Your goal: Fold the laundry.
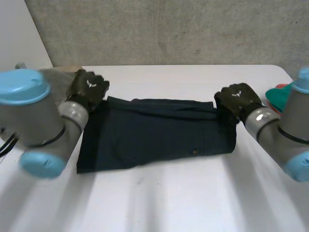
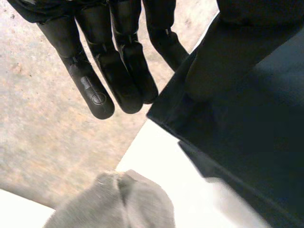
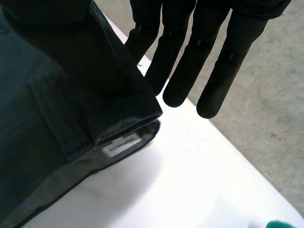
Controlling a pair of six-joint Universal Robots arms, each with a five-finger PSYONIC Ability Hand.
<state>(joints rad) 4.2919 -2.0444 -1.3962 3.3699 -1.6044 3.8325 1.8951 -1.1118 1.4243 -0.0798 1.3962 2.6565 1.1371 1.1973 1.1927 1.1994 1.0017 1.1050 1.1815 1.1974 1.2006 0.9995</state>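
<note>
A dark navy garment (image 1: 154,133) is held up, folded into a wide strip, above the white table (image 1: 159,203). My left hand (image 1: 89,87) is at its far left corner. In the left wrist view the thumb (image 2: 213,61) presses that corner (image 2: 171,114) against the straight fingers (image 2: 118,71), pinching it. My right hand (image 1: 239,99) is at the far right corner. There the thumb lies on top of the cloth edge (image 3: 128,123), with the fingers (image 3: 190,66) straight behind it, also pinching. A small label (image 3: 121,145) shows at the hem of that corner.
A grey cloth (image 1: 55,79) lies at the table's far left, close to my left hand, and appears beyond its fingertips (image 2: 118,202). A green and red item (image 1: 280,94) sits at the far right edge. A concrete wall (image 1: 169,29) stands behind the table.
</note>
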